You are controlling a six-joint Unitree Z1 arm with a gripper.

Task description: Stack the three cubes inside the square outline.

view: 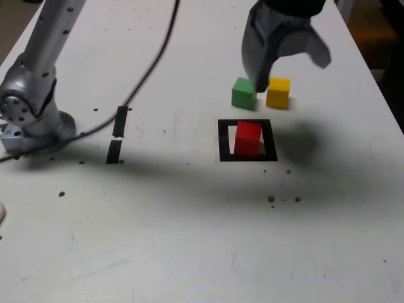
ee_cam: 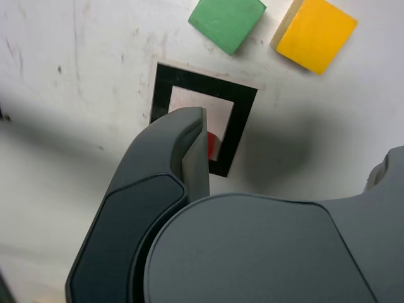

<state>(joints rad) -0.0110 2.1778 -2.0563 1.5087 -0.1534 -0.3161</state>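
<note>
Gripper (view: 287, 63): jaws spread wide, nothing held, raised above the table.
Red cube (view: 247, 139): seated inside the square outline (view: 224, 140), below the gripper.
Green cube (view: 243, 93), yellow cube (view: 278, 93): set beside each other under the gripper, outside the outline.

Three cubes: one red cube (view: 248, 138), one green cube (view: 243, 93), one yellow cube (view: 278, 92).

Nothing readable is showing anywhere I look: no lettering, numbers, logos or labels are appearing on the red cube (view: 247, 138), the green cube (view: 243, 93), the yellow cube (view: 278, 92), the black square outline (view: 223, 140) or the white tabletop (view: 189, 240).
</note>
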